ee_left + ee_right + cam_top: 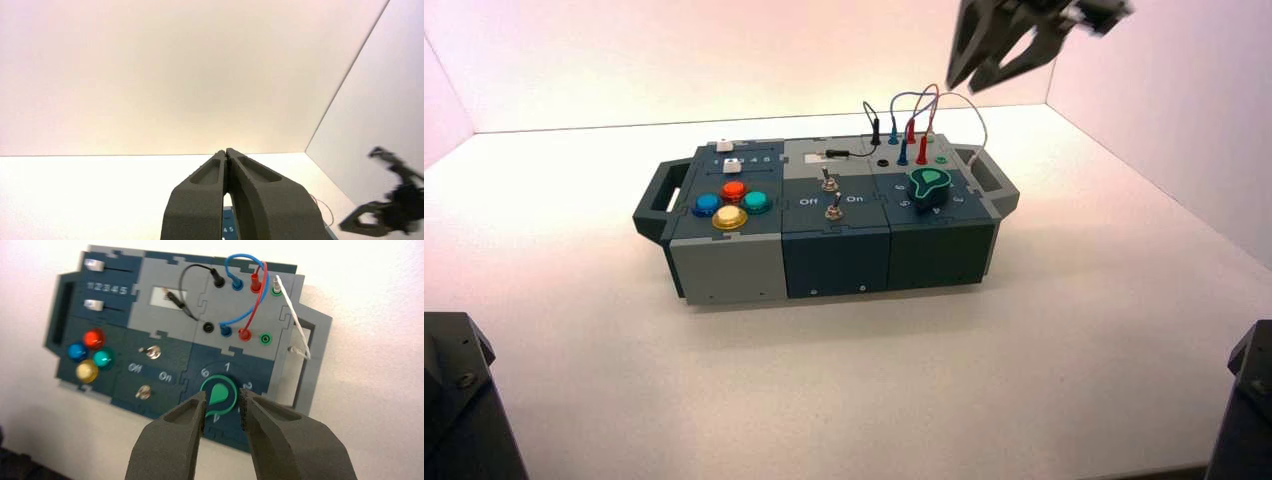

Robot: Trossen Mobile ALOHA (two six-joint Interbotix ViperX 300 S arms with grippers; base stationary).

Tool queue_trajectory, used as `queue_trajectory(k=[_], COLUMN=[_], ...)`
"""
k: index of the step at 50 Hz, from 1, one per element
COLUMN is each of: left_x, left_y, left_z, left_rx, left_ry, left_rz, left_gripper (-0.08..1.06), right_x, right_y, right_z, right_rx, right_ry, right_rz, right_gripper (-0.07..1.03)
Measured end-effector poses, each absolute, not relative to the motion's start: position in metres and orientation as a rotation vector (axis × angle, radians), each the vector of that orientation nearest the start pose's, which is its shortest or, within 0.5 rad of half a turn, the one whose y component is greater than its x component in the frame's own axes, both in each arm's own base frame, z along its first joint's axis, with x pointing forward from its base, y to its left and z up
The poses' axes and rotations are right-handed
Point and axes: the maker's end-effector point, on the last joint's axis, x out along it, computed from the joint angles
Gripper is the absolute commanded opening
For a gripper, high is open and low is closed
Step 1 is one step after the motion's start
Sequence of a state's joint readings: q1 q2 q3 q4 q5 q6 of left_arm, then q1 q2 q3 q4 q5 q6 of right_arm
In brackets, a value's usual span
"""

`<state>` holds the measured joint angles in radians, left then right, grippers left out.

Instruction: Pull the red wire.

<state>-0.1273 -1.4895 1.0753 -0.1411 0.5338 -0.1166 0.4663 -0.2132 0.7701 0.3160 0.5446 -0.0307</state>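
The red wire loops between two red plugs in the socket field at the box's far right; one plug stands in the back row and the other in the front row. In the high view its plugs stand upright behind the green knob. My right gripper hangs open and empty above and behind the sockets. In its own view the right gripper sits over the knob, apart from the wire. My left gripper is shut and empty, parked away from the box.
The box stands mid-table with handles at both ends. A blue wire, a black wire and a white wire run close beside the red one. The green knob, two toggle switches and coloured buttons lie nearer the front.
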Motion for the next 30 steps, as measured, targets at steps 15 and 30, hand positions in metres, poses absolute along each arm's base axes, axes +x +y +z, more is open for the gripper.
queue_trajectory(k=[15,30], left_x=[0.158,0.160], left_y=[-0.033,-0.034], left_z=[0.308,0.308], left_rx=[-0.235,-0.231], left_ry=[0.165,0.169], left_rz=[-0.182,-0.184], left_gripper=[-0.03,-0.03], right_x=[0.310,0.316], right_y=[0.186,0.188], right_z=[0.095,0.068], right_rx=[0.036,0.024], right_ry=[1.189,1.248], right_rz=[0.408,0.388], right_gripper=[0.37,0.37])
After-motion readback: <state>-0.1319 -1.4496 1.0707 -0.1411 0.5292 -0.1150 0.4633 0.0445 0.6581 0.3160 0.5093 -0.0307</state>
